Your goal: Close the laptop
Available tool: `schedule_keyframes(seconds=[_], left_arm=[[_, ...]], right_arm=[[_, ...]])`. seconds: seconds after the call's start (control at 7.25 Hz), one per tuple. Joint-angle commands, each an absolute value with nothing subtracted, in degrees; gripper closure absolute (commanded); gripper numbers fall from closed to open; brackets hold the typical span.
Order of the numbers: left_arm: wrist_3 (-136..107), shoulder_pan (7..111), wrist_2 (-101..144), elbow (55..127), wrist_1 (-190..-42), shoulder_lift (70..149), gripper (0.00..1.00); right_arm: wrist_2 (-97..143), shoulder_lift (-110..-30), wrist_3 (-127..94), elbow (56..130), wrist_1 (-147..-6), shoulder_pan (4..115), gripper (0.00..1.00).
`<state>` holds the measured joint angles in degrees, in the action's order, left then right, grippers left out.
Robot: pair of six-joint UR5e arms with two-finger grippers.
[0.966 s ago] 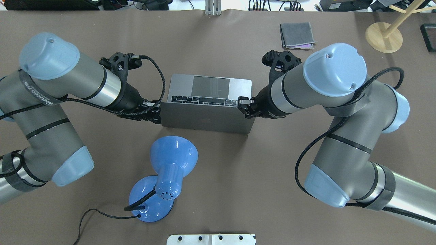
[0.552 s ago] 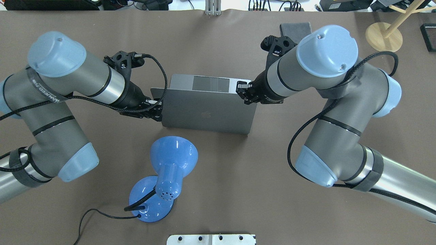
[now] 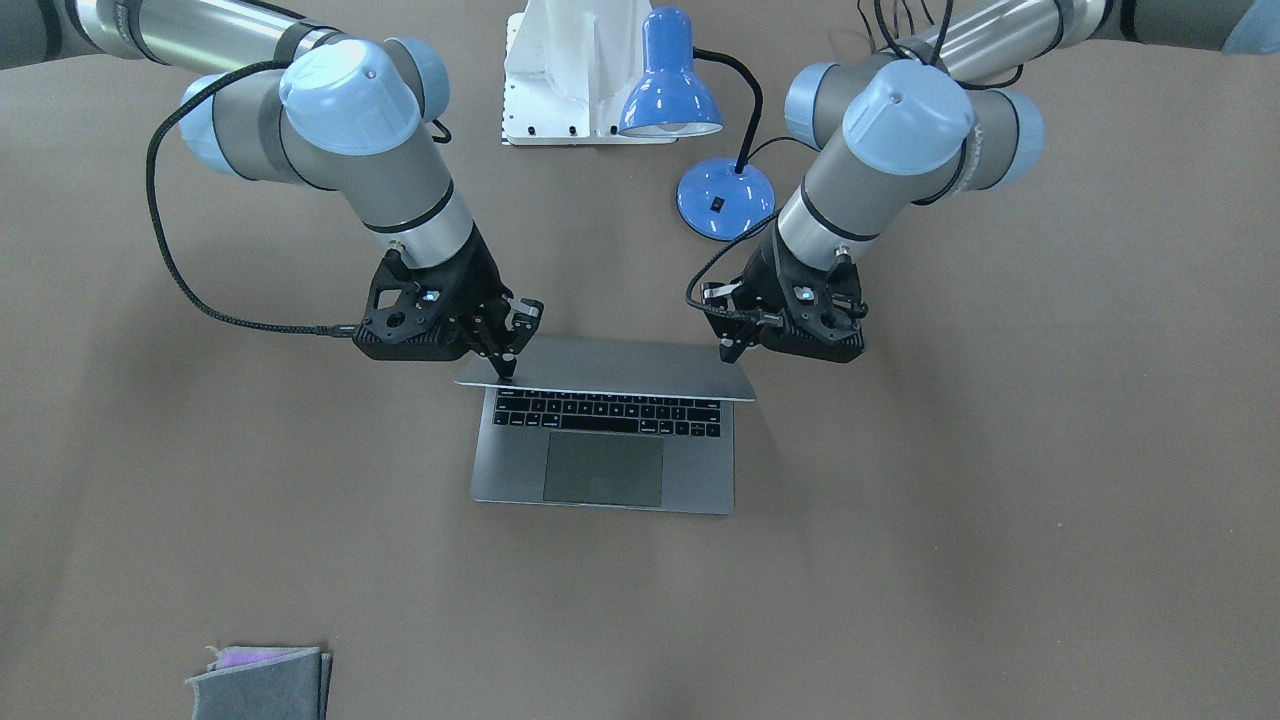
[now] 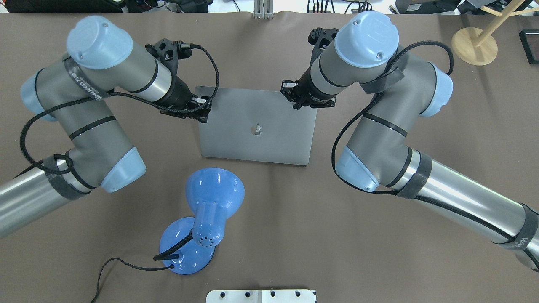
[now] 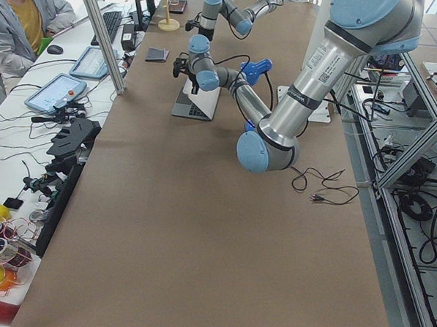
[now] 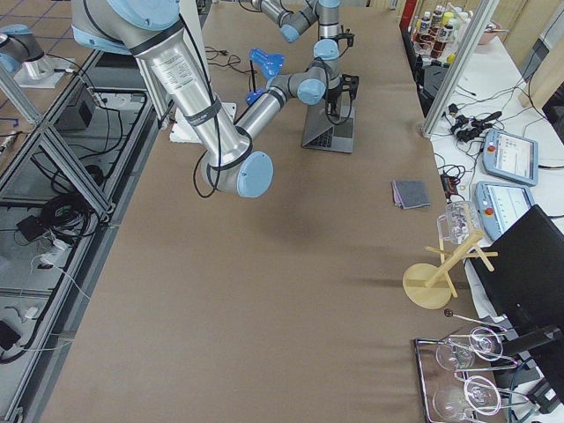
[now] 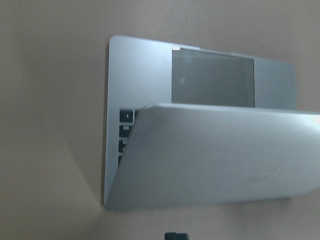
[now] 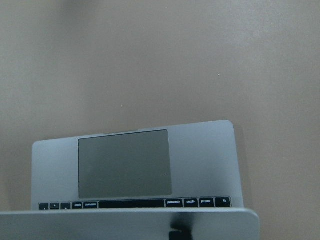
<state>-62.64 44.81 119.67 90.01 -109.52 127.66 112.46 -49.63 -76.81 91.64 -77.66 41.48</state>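
The space-grey laptop [image 4: 257, 139] sits mid-table with its lid tilted far down over the base; the apple logo faces up. In the front-facing view the lid's edge [image 3: 605, 383] hangs over the keyboard, and the trackpad [image 3: 603, 468] still shows. My left gripper [image 4: 204, 112] is shut, with its tips just behind the lid's left side, not touching it; it also shows in the front-facing view [image 3: 727, 348]. My right gripper [image 4: 290, 93] is shut and its tips press on the lid's far right corner; it also shows in the front-facing view [image 3: 505, 365]. Neither gripper grasps anything.
A blue desk lamp [image 4: 210, 202] with a black cord stands just on the robot's side of the laptop. A folded grey cloth [image 3: 260, 685] lies at the far right. A wooden stand [image 4: 474, 45] is at the far right corner.
The lid has swung down from nearly upright to well over the keyboard. Both grippers moved away from the robot with the lid's top edge.
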Motion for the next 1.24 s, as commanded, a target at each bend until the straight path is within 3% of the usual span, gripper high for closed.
schedule_keyframes(seconds=[0.0, 0.55, 1.1], left_arm=[[-62.14, 45.35, 116.99, 80.11, -115.20, 131.82, 1.00], [-62.05, 45.26, 112.95, 70.15, -118.82, 136.22, 1.00], [-60.56, 44.91, 112.59, 63.30, -119.18, 139.38, 1.00]], right_arm=[[113.55, -46.51, -74.89, 85.20, -77.00, 43.32, 1.00], [114.95, -39.29, -74.18, 64.03, -63.16, 44.12, 1.00], [118.47, -38.50, -74.18, 59.77, -61.61, 44.38, 1.00]])
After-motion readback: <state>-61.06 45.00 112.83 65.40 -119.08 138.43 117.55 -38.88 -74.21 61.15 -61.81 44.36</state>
